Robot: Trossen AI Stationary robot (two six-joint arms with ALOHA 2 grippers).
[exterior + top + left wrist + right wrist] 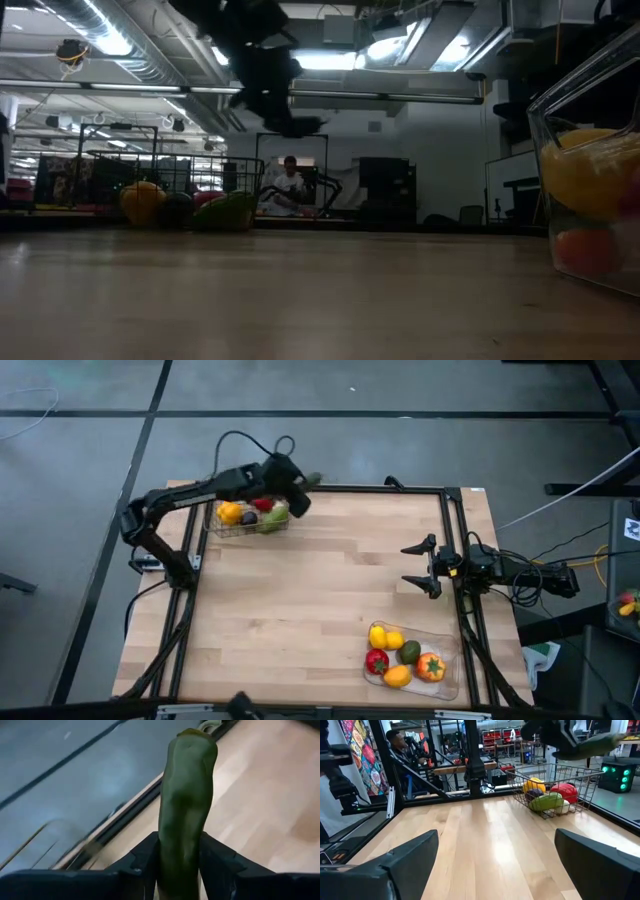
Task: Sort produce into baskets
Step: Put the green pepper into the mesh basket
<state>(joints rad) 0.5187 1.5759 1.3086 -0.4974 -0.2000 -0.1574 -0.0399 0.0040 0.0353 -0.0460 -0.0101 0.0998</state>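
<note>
Dark fingers (145,870) pinch a long, smooth green vegetable (186,805).

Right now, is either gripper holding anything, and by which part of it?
The left gripper is shut on a long green vegetable, pinched near one end, above the wire basket. The right gripper is open and holds nothing.

A long green vegetable (186,805) was up in the air above the wire basket (245,528), pinched between two dark fingers (145,865). The wire basket sat at the far left corner of the table with yellow, red, purple and green produce inside. The clear tray (447,670) sat at the near right corner, holding yellow, red, green and orange pieces.
</note>
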